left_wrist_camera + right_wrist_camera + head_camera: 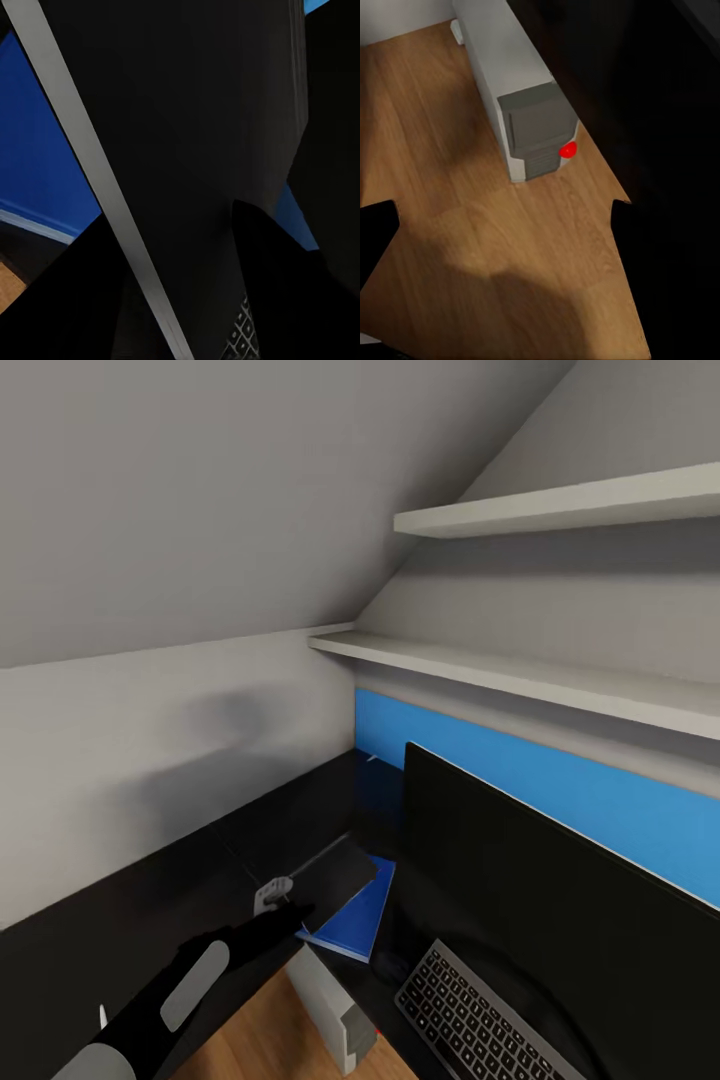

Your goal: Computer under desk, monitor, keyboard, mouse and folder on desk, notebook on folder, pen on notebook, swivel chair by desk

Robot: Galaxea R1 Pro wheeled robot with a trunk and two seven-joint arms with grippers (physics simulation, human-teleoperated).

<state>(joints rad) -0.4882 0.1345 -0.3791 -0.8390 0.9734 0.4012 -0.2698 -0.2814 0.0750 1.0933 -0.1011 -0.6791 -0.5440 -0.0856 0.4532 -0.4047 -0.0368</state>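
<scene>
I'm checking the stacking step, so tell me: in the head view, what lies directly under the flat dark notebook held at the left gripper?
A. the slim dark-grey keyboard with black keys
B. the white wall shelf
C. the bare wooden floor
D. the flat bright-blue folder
D. The flat dark notebook at the left gripper overlaps the bright-blue folder on the glossy black desk, while the keyboard sits apart, in front of the black monitor.
</scene>
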